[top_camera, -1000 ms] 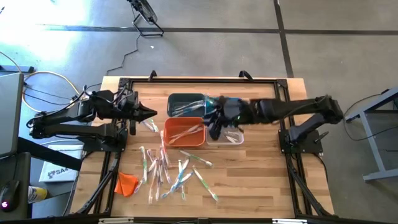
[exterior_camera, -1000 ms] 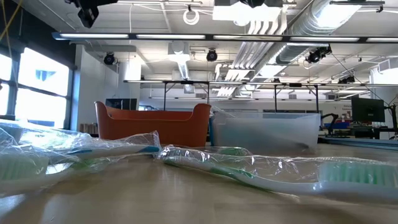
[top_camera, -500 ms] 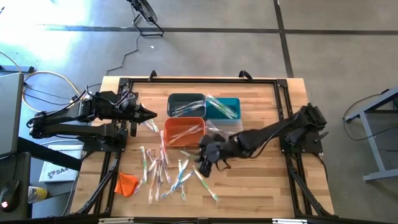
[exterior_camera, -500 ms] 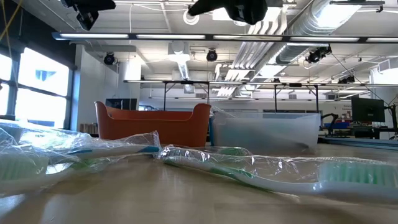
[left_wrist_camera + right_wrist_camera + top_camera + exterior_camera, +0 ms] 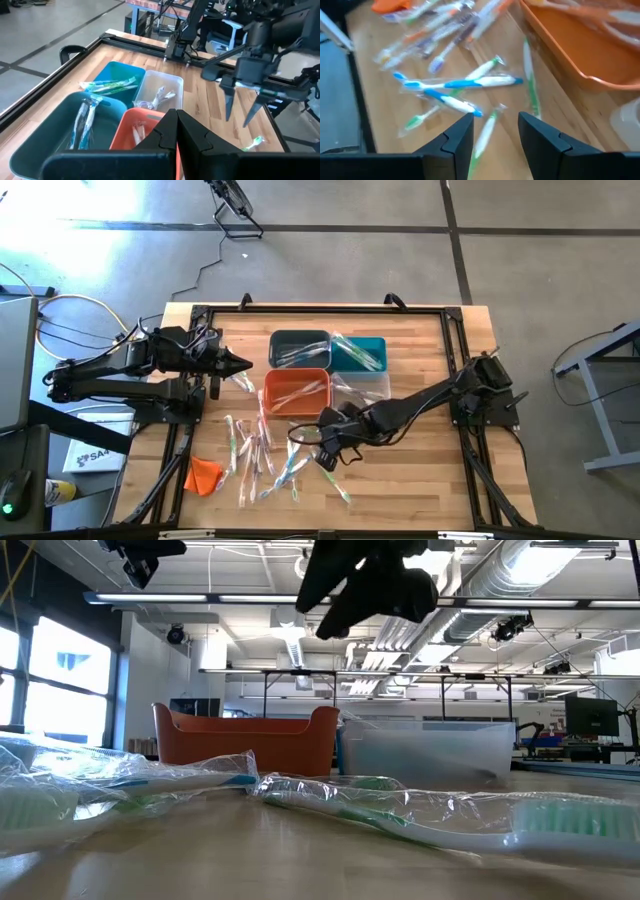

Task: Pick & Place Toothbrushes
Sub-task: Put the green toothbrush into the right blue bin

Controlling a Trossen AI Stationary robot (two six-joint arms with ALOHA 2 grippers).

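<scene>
Concrete floor surrounds a wooden table (image 5: 420,470) framed by a dark rail, with an open workshop behind it in the low view.

Left arm (image 5: 120,365) waits at the table's left edge, clear of the work. Its gripper (image 5: 240,362) is closed and empty, the fingers pressed together in its wrist view, pointing toward the bins.

Right arm (image 5: 430,395) reaches across from the right side toward the table's front middle. Its gripper (image 5: 325,448) hangs above the loose pile, jaws parted and holding nothing; the wrist view shows bare wood and wrapped brushes between the fingers (image 5: 457,135). Judgement: this posture suits a descent for the next pick, with the opening set to straddle one thin handle.

Four bins stand clustered at the centre: grey bin (image 5: 285,337), teal bin (image 5: 375,345), orange bin (image 5: 272,400) and clear bin (image 5: 375,385), touching one another. Each already holds some brushes, apparently sorted by colour, though that rule cannot be confirmed.

Toothbrushes (image 5: 265,460) not yet sorted lie scattered on the wood in front of the orange bin, many crossing or overlapping. Overlap and slippery wrappers may cause a double pick or a slip.

An orange cloth (image 5: 203,475) lies at the front left, apart from the pile.
</scene>
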